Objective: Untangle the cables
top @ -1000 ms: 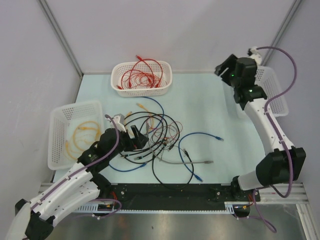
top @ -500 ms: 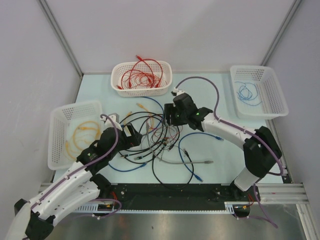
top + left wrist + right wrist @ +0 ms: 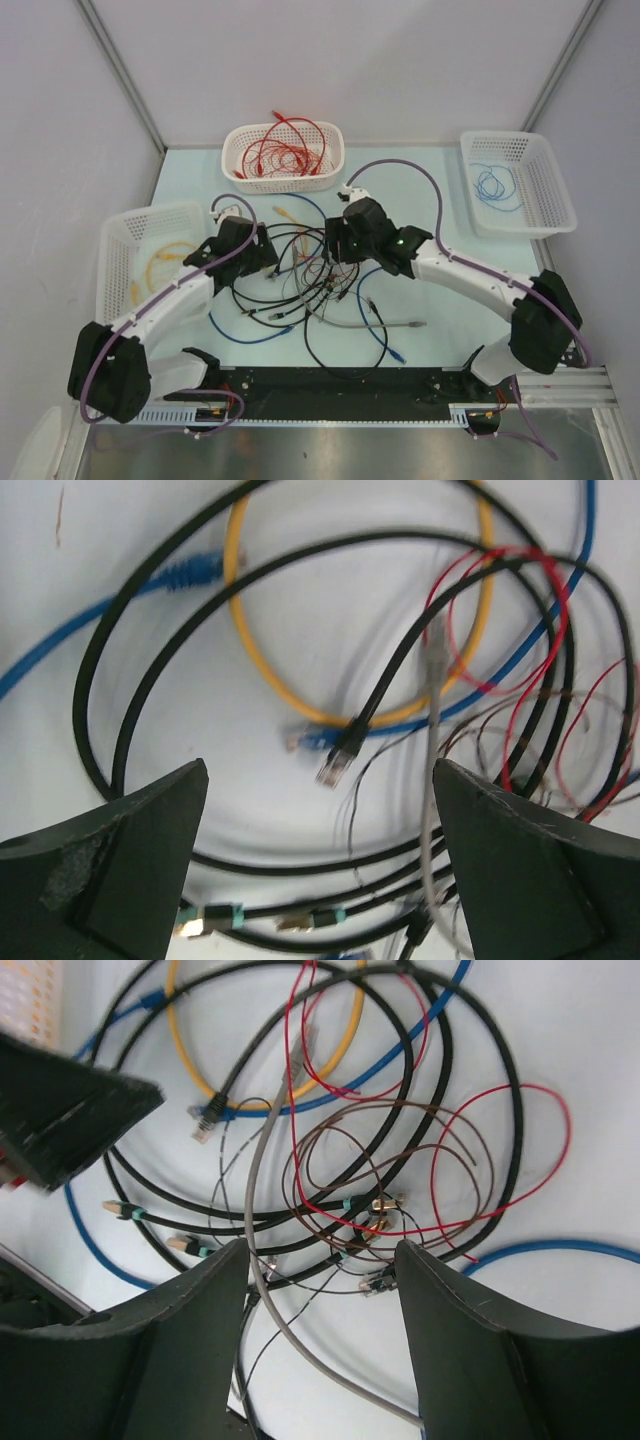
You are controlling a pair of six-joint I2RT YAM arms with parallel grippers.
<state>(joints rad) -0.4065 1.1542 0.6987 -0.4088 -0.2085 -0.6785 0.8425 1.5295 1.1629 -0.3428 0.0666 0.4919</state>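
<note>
Beneath right end effector (image 3: 320, 1260), cables (image 3: 318, 290) overlap; crossings hard to trace.

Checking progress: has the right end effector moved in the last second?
Yes: the right end effector swung left from over the white mesh basket to above the tangled cables.

Three white baskets are standing on the table (image 3: 450, 200): the far basket (image 3: 285, 184), the left basket (image 3: 110, 270) and the right basket (image 3: 520, 228); two arms, the left arm (image 3: 160, 305) and the right arm (image 3: 470, 278), are leaning over one loose heap of cables (image 3: 310, 285); in it one grey cable (image 3: 395, 323) and one yellow cable (image 3: 250, 650) are showing, with perhaps four blue cables (image 3: 190, 573) and at least two black cables (image 3: 515, 1120), the overlaps making that tally unsure.
</note>
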